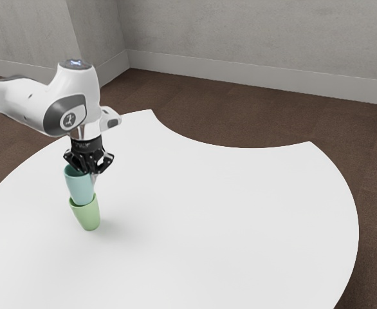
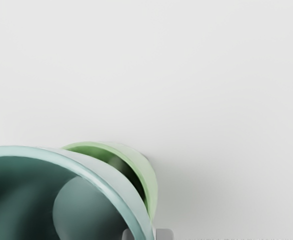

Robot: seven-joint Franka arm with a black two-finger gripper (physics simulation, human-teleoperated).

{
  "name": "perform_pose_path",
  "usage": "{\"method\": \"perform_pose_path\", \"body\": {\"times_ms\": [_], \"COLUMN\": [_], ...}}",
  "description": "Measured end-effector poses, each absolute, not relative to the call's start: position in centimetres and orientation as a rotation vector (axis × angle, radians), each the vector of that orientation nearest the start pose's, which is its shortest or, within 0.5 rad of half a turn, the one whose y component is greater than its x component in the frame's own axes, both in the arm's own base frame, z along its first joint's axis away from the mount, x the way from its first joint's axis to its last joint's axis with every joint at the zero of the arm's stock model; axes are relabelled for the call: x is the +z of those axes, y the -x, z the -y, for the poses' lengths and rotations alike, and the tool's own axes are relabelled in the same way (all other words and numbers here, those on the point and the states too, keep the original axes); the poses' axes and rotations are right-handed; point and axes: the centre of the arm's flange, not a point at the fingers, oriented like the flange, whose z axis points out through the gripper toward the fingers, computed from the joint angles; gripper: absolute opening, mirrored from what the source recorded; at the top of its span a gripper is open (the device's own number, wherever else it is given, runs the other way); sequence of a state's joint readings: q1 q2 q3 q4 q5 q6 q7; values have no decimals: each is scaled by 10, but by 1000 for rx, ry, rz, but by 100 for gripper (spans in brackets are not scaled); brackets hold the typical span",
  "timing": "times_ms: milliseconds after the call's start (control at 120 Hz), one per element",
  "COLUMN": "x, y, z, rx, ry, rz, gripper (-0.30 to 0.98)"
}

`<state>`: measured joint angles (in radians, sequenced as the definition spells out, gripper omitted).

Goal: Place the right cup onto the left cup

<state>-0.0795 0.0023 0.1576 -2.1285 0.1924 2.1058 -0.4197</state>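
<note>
Smooth white tabletop [image 1: 227,225] runs closest to the camera, with a scooped cut in its far edge. On it, toward the exterior view's left, we have a pale green tapered cup [image 1: 89,217], mouth up, with a soft shadow to the right. Our light teal tapered cup [image 1: 80,188] is directly above, also mouth up, its base at the green cup's mouth. We can't tell how deep it goes or whether it is seated.

Black two-finger hand [image 1: 92,171] is closed on the teal cup's wall at the rim. Wrist view: grey fingers [image 2: 165,234] on both sides of that wall, one inside the cup, one outside. Part of the green cup's opening shows beside the teal rim.

Our white arm [image 1: 64,96] comes in from the left, hand pointing down. Beyond the tabletop: brown floor [image 1: 240,119], pale baseboard [image 1: 240,72], grey wall [image 1: 253,29].
</note>
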Motion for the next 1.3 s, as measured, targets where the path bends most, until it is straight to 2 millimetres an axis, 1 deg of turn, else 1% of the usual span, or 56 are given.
{"method": "perform_pose_path", "body": {"times_ms": [317, 358, 483, 542, 633, 742, 917, 1158, 1225, 1300], "x": [398, 397, 398, 398, 398, 396, 394, 395, 400, 417], "y": [-535, -535, -535, -535, -536, -536, -537, -538, -537, -536], "z": [-50, -50, -49, -48, -47, -46, -43, -40, -39, -38], "rx": [-7, -8, -12, -12, -12, -7, -8, -14, -26, -60], "ry": [2922, 2924, 2928, 2929, 2930, 2931, 2933, 2936, 2938, 2944], "rz": [608, 609, 609, 607, 603, 598, 588, 577, 576, 576], "gripper": [-9, -2, 26, 37, 48, 56, 63, 67, 67, 68]}}
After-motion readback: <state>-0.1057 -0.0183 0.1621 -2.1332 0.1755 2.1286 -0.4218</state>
